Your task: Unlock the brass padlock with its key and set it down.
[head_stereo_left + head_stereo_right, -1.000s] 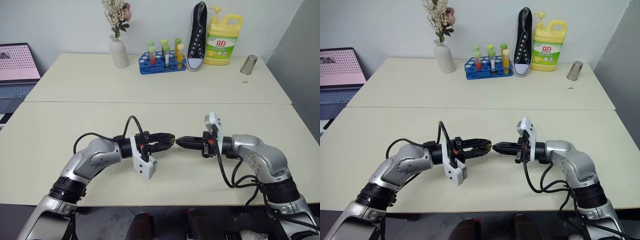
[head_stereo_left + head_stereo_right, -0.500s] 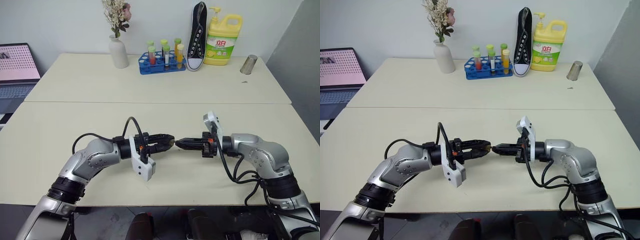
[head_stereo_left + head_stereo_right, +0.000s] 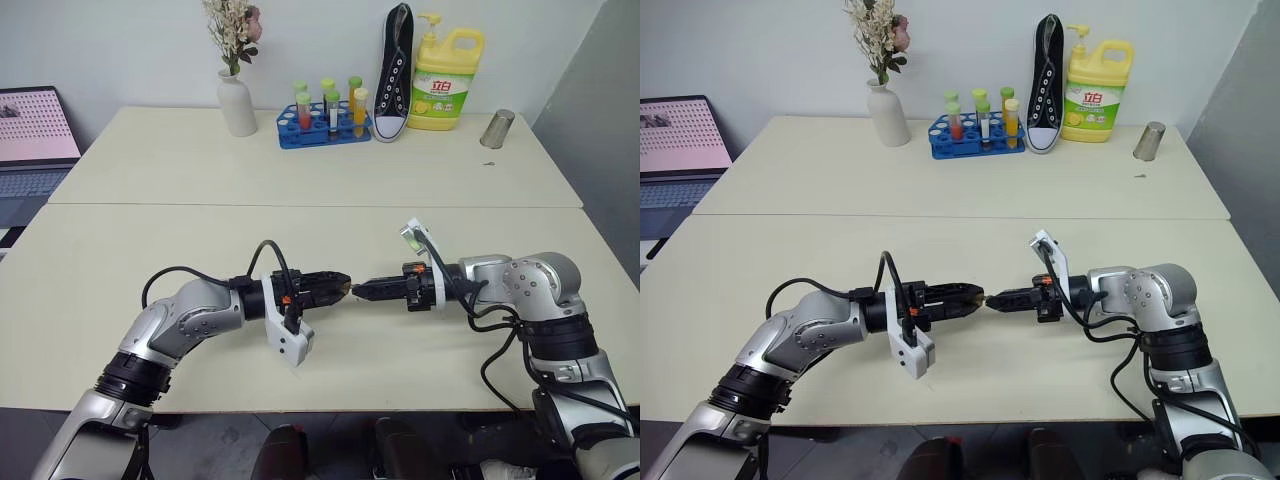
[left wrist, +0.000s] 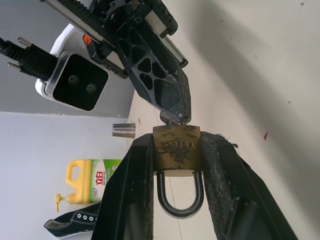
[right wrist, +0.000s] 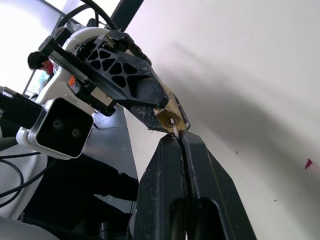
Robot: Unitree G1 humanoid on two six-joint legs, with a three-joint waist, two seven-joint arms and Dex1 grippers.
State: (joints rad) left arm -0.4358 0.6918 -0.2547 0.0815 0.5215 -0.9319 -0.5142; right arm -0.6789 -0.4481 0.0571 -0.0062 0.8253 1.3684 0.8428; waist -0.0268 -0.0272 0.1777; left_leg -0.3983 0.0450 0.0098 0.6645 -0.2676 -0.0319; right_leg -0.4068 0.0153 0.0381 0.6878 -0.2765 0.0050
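The small brass padlock (image 4: 176, 146) is clamped by its body between the fingers of my left gripper (image 3: 338, 284), held above the near table. Its dark shackle (image 4: 180, 197) loops back toward my left wrist and looks closed. My right gripper (image 3: 362, 289) points at it tip to tip from the right. Its fingers are shut on the thin silvery key (image 5: 175, 131), whose tip sits at the keyhole in the padlock's end face (image 5: 169, 116). How deep the key is in the keyhole cannot be made out.
Along the far table's back edge stand a white vase (image 3: 238, 103), a blue test-tube rack (image 3: 325, 125), a black shoe (image 3: 396, 70), a yellow detergent bottle (image 3: 446, 80) and a metal cup (image 3: 497, 129). A laptop (image 3: 35, 130) sits at far left.
My right wrist has rolled about its own line with the key at the padlock, and its elbow has lifted. The left gripper and the padlock have stayed in place.
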